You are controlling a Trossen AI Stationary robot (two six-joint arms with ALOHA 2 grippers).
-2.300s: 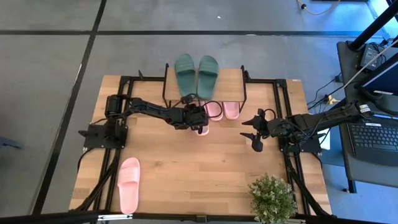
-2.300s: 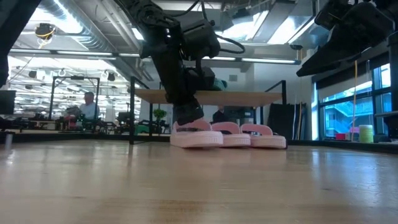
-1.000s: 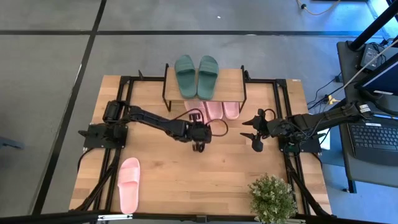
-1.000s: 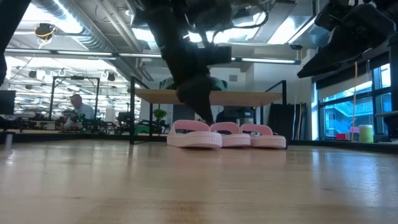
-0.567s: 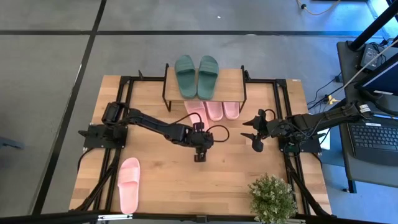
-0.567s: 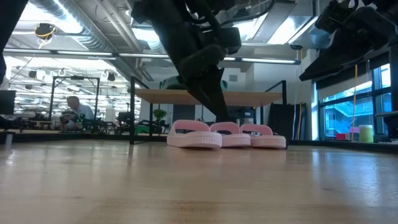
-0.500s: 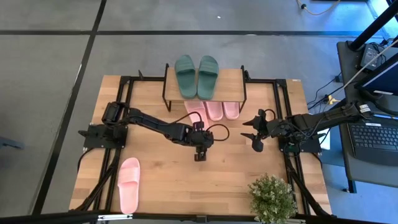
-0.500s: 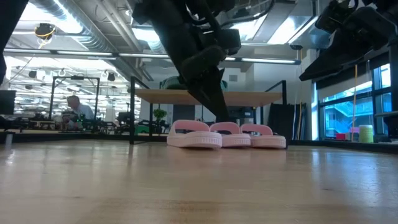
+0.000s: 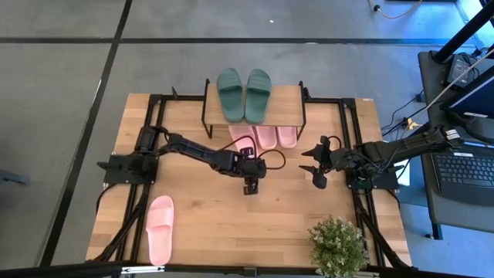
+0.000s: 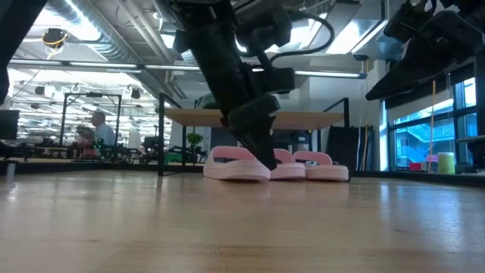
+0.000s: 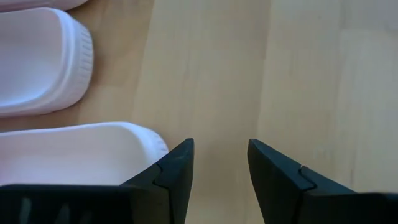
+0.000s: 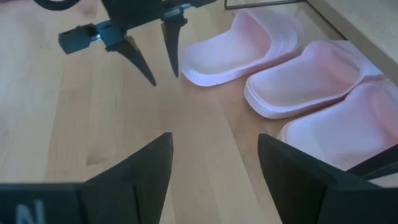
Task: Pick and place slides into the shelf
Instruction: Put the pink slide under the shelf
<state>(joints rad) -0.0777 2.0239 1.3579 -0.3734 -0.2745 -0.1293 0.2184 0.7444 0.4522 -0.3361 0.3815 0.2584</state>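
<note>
The left gripper (image 9: 249, 188) is seen over bare wood near the middle of the tabletop (image 9: 231, 224), just in front of the shelf (image 9: 282, 104), its jaws parted and empty with only planks showing between the fingertips (image 11: 180, 163) in the left wrist view. A dark green pair of slides (image 9: 244, 93) is laid side by side on the shelf's plank top, while three pink slides (image 9: 266, 136) are lined up beneath it, heels outward (they are seen in a row under the plank in the low view, the left arm's dark fingers crossing in front of the nearest one). A fourth pink slide (image 9: 160, 227) is left alone near the tabletop's front left corner, well apart from the rest. The right gripper (image 9: 312, 164) is held at the right side of the tabletop, its jaws spread wide and holding nothing, pointed toward the pink row. A potted plant (image 9: 337, 245) is placed at the front right corner, and a seated person (image 10: 98, 130) is visible in the room beyond
</note>
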